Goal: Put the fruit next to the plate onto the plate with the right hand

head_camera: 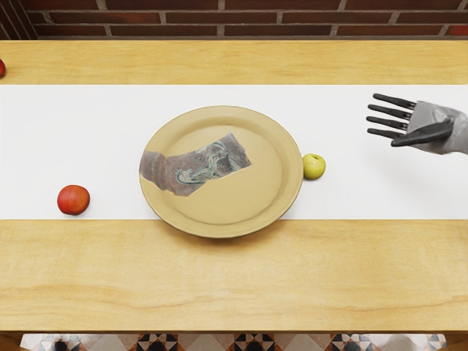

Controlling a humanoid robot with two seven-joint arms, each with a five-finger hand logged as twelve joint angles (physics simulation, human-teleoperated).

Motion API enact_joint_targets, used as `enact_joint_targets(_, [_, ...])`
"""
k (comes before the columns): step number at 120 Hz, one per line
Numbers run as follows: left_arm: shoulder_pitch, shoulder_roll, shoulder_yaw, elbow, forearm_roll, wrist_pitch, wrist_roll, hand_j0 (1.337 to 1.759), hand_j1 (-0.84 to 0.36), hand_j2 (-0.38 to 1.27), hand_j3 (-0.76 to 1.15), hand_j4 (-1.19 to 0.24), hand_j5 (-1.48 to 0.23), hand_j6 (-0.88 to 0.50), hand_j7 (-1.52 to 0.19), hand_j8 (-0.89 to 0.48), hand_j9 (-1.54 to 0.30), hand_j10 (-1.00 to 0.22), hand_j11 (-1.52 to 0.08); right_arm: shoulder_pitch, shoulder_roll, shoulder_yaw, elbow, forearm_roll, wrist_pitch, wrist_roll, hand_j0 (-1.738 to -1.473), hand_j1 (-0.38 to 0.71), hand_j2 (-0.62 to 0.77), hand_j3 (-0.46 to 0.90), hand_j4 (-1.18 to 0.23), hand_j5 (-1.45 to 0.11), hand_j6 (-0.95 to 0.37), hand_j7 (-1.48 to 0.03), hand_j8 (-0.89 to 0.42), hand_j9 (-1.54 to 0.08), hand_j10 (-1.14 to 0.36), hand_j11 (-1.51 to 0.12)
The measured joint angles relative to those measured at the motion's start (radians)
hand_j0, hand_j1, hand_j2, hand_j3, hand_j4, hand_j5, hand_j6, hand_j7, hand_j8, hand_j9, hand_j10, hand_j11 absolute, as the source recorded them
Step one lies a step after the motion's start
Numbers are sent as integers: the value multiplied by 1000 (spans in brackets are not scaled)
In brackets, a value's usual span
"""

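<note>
Pale, grained wood is noted across the counter [234,278], which is crossed from left to right by a smooth white runner [88,117]. A round, shallow plate [270,197] of matte tan finish is set at the middle of the runner. An irregular grey-brown patch [194,167] with a greenish scroll pattern is seen on its left half. The fruit [314,166], small, rounded, yellow-green and smooth-skinned, is found on the runner just beside the plate's right rim; whether contact is made cannot be told. A red, rounded apple [73,199] is recorded on the runner well to the left of the plate. The right robot hand [420,126] is seen at the right edge, apart from the fruit. It is empty, with slender dark fingers [391,99] spread and pointed left from a grey palm. A brick wall [234,18] is seen beyond the far edge.
</note>
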Motion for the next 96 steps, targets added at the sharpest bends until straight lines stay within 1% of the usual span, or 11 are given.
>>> enact_joint_targets(13, [0,0,0,0,0,0,0,1658,55,49,0,-245,-318,-245,-318,-245,-318,-245,-318,10,0,2,2,-5,0,-8,-1658,-308,-6,0,-32,-45,-30,-45,-31,-45,-32,-45])
enact_joint_targets(25, [0,0,0,0,0,0,0,1658,55,49,0,-245,-318,-245,-318,-245,-318,-245,-318,23,-8,3,38,-21,0,-10,-1658,-308,-6,0,-32,-45,-31,-45,-31,-45,-32,-45])
enact_joint_targets(35, [0,0,0,0,0,0,0,1658,55,49,0,-245,-319,-245,-319,-245,-319,-245,-319,44,-12,11,49,-65,0,-9,-1658,-308,-6,0,-32,-45,-31,-45,-31,-45,-32,-45])
enact_joint_targets(39, [0,0,0,0,0,0,0,1658,55,49,0,-245,-319,-245,-319,-245,-319,-245,-319,64,-12,19,51,-100,0,-9,-1658,-308,-6,0,-32,-45,-31,-45,-32,-45,-32,-45])
enact_joint_targets(47, [0,0,0,0,0,0,0,1658,55,49,0,-245,-318,-245,-318,-245,-318,-245,-319,98,-9,70,53,-222,0,-8,-1658,-307,-6,0,-33,-46,-32,-46,-33,-46,-33,-46])
enact_joint_targets(61, [0,0,0,0,0,0,0,1658,55,49,0,-245,-318,-245,-318,-245,-318,-245,-318,123,4,138,56,-415,0,-1,-1658,-304,-6,0,-36,-49,-36,-49,-36,-49,-36,-49])
enact_joint_targets(65, [0,0,0,0,0,0,0,1658,55,49,0,-245,-318,-245,-318,-245,-318,-245,-318,126,12,150,58,-470,0,15,-1658,-303,-7,0,-37,-50,-37,-51,-37,-50,-37,-50])
enact_joint_targets(75, [0,0,0,0,0,0,0,1658,55,49,0,-245,-318,-245,-318,-245,-318,-245,-318,127,33,168,71,-608,0,81,-1658,-301,-7,0,-40,-52,-39,-53,-39,-52,-39,-52])
enact_joint_targets(87, [0,0,0,0,0,0,0,1658,55,49,0,-245,-318,-245,-318,-245,-318,-245,-318,109,45,170,158,-751,0,165,-1658,-301,-7,0,-41,-54,-41,-54,-41,-54,-41,-54])
enact_joint_targets(96, [0,0,0,0,0,0,0,1658,55,49,0,-245,-318,-245,-318,-245,-318,-245,-318,69,47,168,231,-834,-2,246,-1658,-300,-7,0,-42,-54,-42,-54,-42,-54,-42,-54])
